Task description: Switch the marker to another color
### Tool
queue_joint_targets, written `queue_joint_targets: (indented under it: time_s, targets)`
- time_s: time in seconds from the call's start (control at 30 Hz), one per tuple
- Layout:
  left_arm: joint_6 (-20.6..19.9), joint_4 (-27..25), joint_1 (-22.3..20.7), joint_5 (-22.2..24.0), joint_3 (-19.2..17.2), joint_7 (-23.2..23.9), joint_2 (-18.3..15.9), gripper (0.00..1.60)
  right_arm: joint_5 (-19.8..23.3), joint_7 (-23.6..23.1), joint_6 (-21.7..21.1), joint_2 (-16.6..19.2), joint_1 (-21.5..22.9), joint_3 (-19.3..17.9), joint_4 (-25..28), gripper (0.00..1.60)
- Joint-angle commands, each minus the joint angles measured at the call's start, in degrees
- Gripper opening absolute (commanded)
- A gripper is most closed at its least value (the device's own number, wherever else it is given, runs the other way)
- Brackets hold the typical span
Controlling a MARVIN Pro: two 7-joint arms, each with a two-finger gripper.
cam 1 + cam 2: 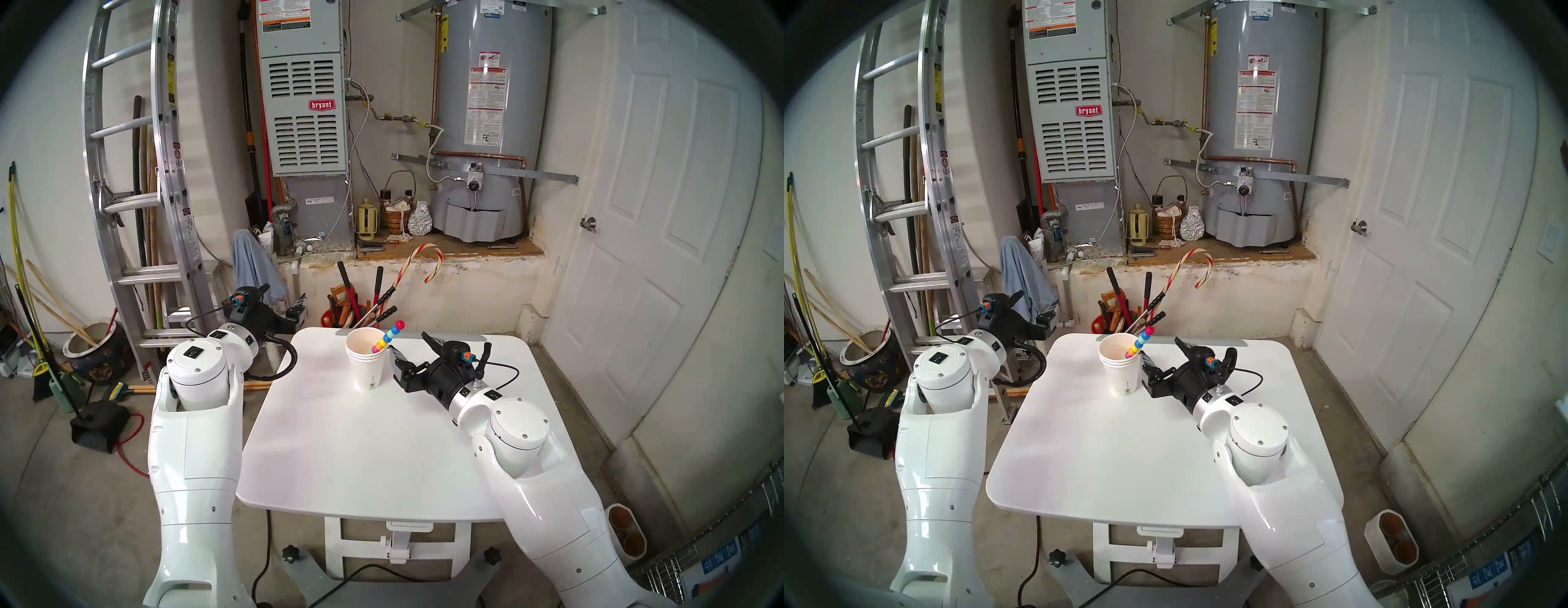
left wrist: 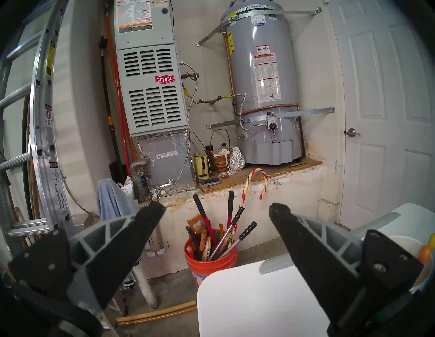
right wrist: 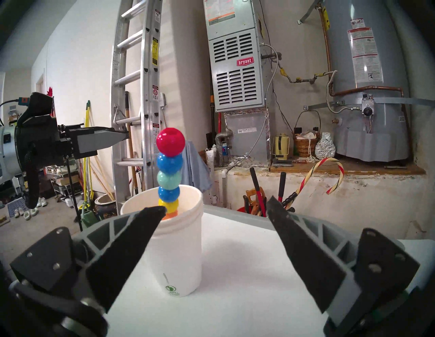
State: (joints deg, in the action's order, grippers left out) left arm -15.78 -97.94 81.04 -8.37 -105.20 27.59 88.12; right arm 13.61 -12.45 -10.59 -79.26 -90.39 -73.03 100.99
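The marker [image 1: 388, 337], a slim stick of stacked glossy balls, stands tilted in a stack of white paper cups [image 1: 367, 361] near the far edge of the white bench [image 1: 339, 446]. Its lower end sits inside the top cup and its upper part leans out over the rim toward the robot's right. From the right wrist view the balls read from the top as red, blue, teal, blue, yellow and orange [image 3: 170, 175].

The right gripper [image 1: 413, 350] lies low over the bench just beside the cups on their right side, with its jaws spread wide and holding nothing; the near finger [image 3: 131, 247] partly overlaps the cup in that view. The left gripper [image 1: 297, 312] hangs off the bench's far left corner, well apart from the cups, its jaws also wide and empty.

Beyond the bench, an orange bucket [image 2: 209, 261] of black-and-red-handled tools stands on the floor with a striped candy cane [image 2: 255, 186] rising from it.
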Motion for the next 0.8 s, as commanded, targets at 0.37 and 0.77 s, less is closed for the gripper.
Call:
queue_joint_targets:
  time_s: [0.37, 0.77]
  targets:
    - [-0.22, -1.86, -0.11, 0.17, -0.17, -0.22, -0.11, 1.6, -0.25, 0.38, 1.72, -1.12, 0.41, 0.61, 2.07, 1.6]
    - [-0.56, -2.71, 0.38, 0.25, -0.39, -0.23, -0.19, 1.6, 0.17, 1.11, 3.31, -2.53, 1.59, 0.85, 0.51, 1.6]
